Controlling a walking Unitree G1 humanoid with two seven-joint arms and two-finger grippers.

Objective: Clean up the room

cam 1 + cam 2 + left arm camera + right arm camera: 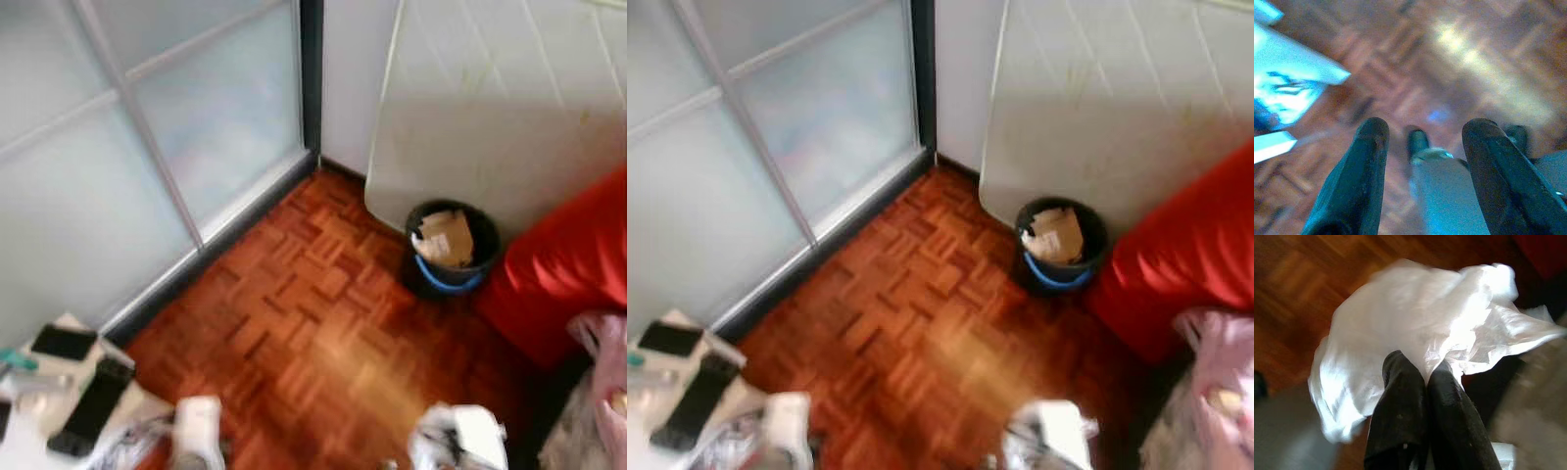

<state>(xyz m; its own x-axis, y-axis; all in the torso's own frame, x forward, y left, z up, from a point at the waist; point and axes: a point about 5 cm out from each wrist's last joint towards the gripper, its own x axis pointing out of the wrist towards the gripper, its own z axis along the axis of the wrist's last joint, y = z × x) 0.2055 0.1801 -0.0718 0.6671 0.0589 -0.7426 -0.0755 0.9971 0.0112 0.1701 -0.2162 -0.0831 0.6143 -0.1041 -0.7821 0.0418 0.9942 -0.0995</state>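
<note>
Evidently the robot is carrying a piece of rubbish toward a bin: from the head camera's left eye, a black waste bin [452, 249] with a blue band stands on the parquet floor [304, 323] in the corner, just beside a red sofa [563, 269] and under a leaning white board [500, 108]; crumpled brown paper [446, 237] sits in it, filling it near the rim. Low at the left, a white bench [39, 411] carries dark phone-like slabs. The right eye shows the same layout, with a pinkish bag [1220, 387] at the lower right corner. Along the left wrist, the left gripper [1422, 147] has its fingers spread apart, empty, above bare floor. Along the right wrist, the right gripper [1422, 382] has its fingers pressed together, pinching a crumpled white plastic bag [1415, 328] that hangs over the floor. Next, I judge, it must walk closer, raise that arm over the bin's mouth and release.
</note>
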